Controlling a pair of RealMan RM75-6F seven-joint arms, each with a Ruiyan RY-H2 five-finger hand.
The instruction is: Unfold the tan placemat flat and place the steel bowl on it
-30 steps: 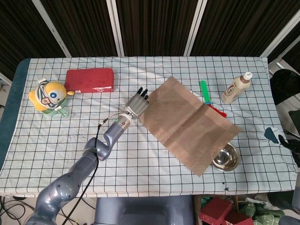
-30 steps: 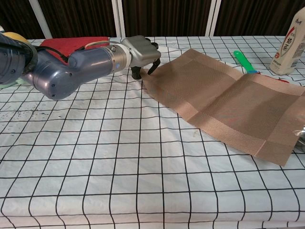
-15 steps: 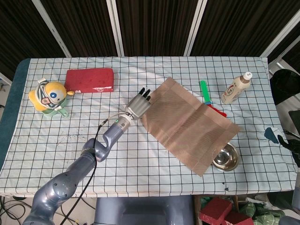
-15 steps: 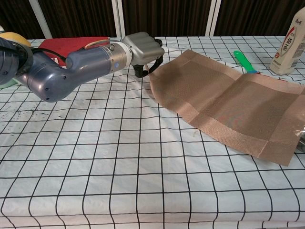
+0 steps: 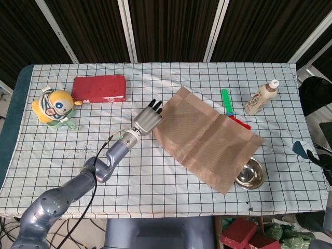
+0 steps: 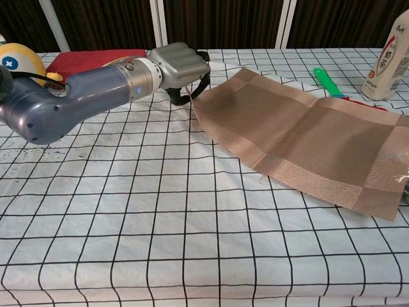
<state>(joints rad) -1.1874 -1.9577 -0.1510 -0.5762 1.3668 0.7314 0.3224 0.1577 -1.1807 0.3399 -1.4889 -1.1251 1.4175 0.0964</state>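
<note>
The tan placemat [image 5: 207, 137] [image 6: 307, 137] lies opened out across the table's middle and right, with a faint crease down its centre. My left hand [image 5: 147, 120] [image 6: 181, 64] is at its left corner, fingers curled down over the mat's edge and gripping it. The steel bowl [image 5: 250, 174] stands near the front right table edge, partly tucked under the mat's right corner. In the chest view only a sliver of the bowl [image 6: 405, 187] shows at the frame's right edge. My right hand is partly seen at the head view's right edge.
A red block [image 5: 99, 88] [image 6: 96, 57] and a yellow toy [image 5: 54, 107] [image 6: 16, 57] sit at the back left. A green-handled utensil [image 5: 226, 101] [image 6: 327, 82] and a bottle [image 5: 262, 97] [image 6: 388, 61] stand behind the mat on the right.
My left hand has drawn back to the left, and the mat's left corner has slid a little leftward with it. The bowl has not moved.
</note>
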